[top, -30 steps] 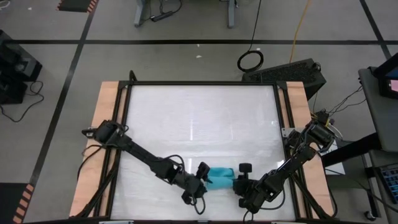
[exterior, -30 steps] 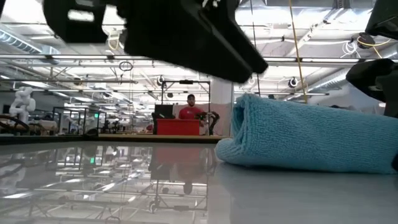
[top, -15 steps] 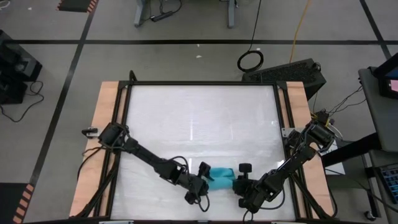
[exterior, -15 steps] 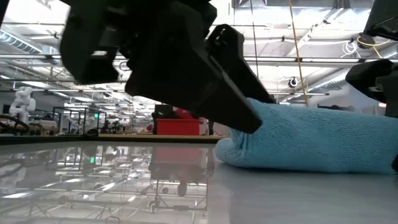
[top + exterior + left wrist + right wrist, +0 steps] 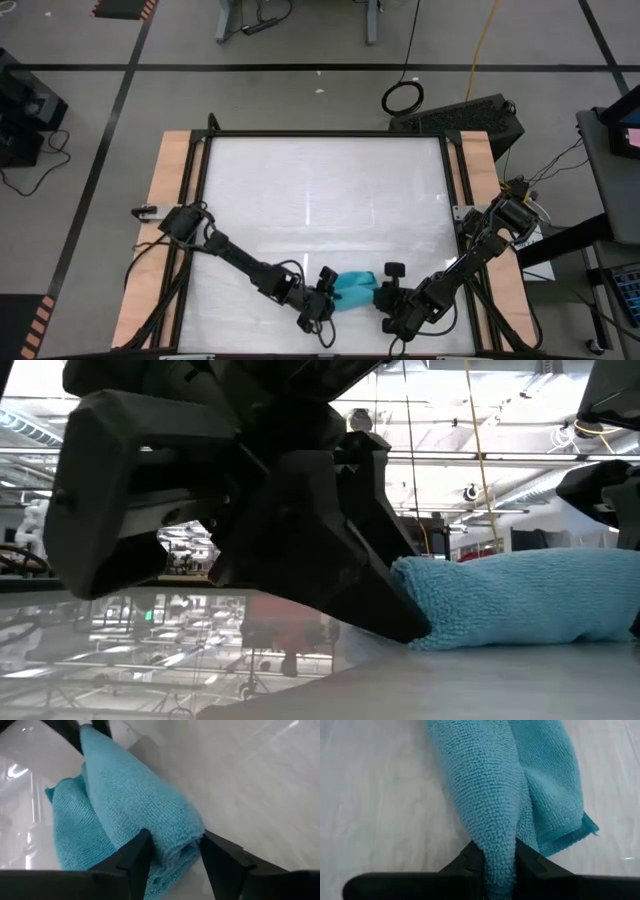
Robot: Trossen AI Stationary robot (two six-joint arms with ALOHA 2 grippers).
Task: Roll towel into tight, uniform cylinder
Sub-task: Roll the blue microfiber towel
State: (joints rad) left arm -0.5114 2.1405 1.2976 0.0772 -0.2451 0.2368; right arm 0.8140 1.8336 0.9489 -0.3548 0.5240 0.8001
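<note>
The turquoise towel (image 5: pixel 355 287) lies as a loose, short roll on the white tabletop (image 5: pixel 320 190), close to its near edge. It also shows in the low view (image 5: pixel 520 595). My left gripper (image 5: pixel 330 292) is at the roll's left end, its two fingers around that end (image 5: pixel 172 840). My right gripper (image 5: pixel 386 293) is at the roll's right end and shut on it (image 5: pixel 497 852). A flat layer of the towel (image 5: pixel 555 795) lies beside the rolled part. My left gripper has the roll's left end (image 5: pixel 175 832) between its two fingers, one finger (image 5: pixel 137 852) on each side. The fingers come slanting down from the table's left, along the roll. The roll rests on the table. My right gripper pinches the roll's right end (image 5: pixel 496 840) between its two fingers, squeezed to a narrow ridge. The fingers come low from the table's right, along the roll. The towel rests on the table.
Black frame bars and wooden side strips (image 5: pixel 160 230) border the tabletop left and right. The near edge lies just behind both grippers. The bare white top stretches toward the far edge.
My left gripper has come down and now has the towel's left end between its fingers. The towel has shifted a little toward the near edge and lies lower and flatter. My right gripper has stayed where it was.
</note>
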